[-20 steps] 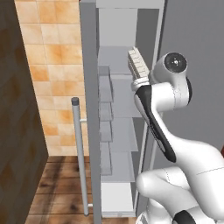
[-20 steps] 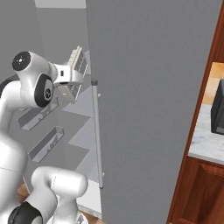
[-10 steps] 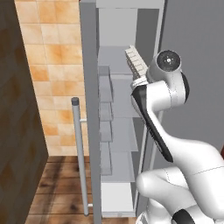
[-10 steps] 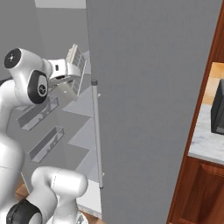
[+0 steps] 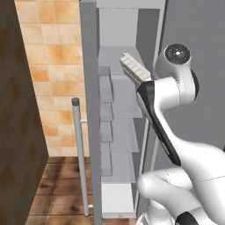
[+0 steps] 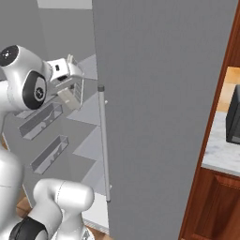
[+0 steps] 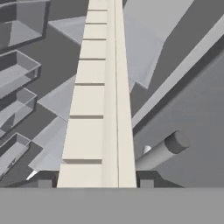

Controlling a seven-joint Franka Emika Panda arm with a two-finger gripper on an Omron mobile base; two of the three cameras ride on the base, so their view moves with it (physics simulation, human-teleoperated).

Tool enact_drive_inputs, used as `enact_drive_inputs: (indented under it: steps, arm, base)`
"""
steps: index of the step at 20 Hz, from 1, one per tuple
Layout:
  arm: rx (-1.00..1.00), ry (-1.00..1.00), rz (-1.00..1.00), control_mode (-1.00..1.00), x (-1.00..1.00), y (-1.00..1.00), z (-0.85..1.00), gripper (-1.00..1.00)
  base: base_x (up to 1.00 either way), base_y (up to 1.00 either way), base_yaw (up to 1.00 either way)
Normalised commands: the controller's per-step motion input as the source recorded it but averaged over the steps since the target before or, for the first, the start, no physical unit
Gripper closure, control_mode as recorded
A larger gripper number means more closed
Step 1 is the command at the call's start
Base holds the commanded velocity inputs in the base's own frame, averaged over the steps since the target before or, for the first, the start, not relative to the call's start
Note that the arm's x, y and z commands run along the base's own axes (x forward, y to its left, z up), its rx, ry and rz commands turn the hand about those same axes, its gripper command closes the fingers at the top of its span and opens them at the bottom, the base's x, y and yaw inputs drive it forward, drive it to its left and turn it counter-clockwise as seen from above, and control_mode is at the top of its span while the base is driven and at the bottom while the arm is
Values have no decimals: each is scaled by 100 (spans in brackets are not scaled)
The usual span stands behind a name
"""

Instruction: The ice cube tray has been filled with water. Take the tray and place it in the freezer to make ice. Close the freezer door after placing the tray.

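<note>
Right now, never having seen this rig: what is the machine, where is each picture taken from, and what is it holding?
It is a rendered white robot arm on a driving base. Two cameras ride behind it, left and right; the third sits on its hand. Its pincer is shut on a small pale grey-white gridded ice cube tray, held in front of the tall grey freezer's white inner shelves. The flat grey freezer door with clear inside bins stands open. The long cream strip in the hand view is that tray seen lengthwise.

Orange tiled wall point(image 5: 50, 66), wooden floor point(image 5: 61, 193), wood cabinets point(image 6: 211, 206).
</note>
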Motion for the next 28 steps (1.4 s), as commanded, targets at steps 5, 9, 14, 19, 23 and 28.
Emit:
enact_drive_inputs:
  steps: [5,9,14,19,23,28]
  arm:
    - [-17,6,11,-100,-20,0,7,100]
    - [-20,0,5,-100,-7,0,0,100]
    - [-12,0,0,-100,0,0,0,100]
    - [0,0,0,-100,1,0,1,100]
    - [1,1,0,-100,1,0,2,100]
    - [7,4,0,-100,5,0,2,100]
  base:
    - [0,0,0]
    - [0,0,0]
    - [0,0,0]
    - [0,0,0]
    - [0,0,0]
    - [0,0,0]
